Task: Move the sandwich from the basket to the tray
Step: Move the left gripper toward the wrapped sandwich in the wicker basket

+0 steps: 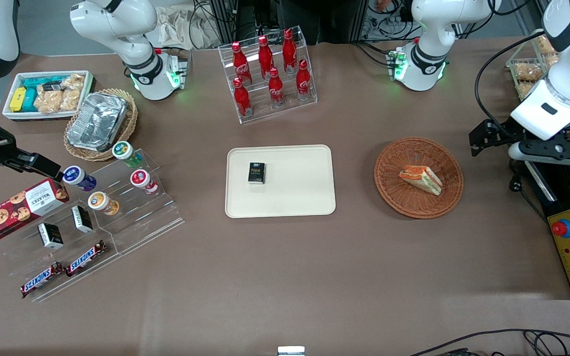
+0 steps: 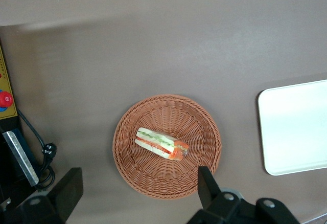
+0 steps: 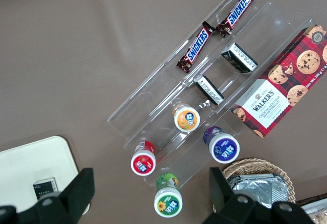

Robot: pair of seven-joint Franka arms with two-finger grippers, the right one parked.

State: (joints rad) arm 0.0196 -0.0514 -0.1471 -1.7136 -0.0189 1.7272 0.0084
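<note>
The sandwich (image 1: 420,179) (image 2: 161,143), a wedge of white bread with orange-red and green filling, lies in the middle of the round reddish-brown wicker basket (image 1: 399,198) (image 2: 153,178). The cream tray (image 1: 295,193) (image 2: 296,132) lies flat beside the basket, toward the parked arm's end, with a small black box (image 1: 257,173) on it. My gripper (image 1: 478,140) (image 2: 139,188) hangs high above the table, off the basket's rim toward the working arm's end. Its fingers (image 2: 207,183) stand wide apart and open, holding nothing.
A clear rack of red cola bottles (image 1: 267,74) stands farther from the front camera than the tray. A yellow control box with a red button (image 1: 562,228) and cables sit at the working arm's table edge. A clear stand of snacks (image 1: 107,198) lies toward the parked arm's end.
</note>
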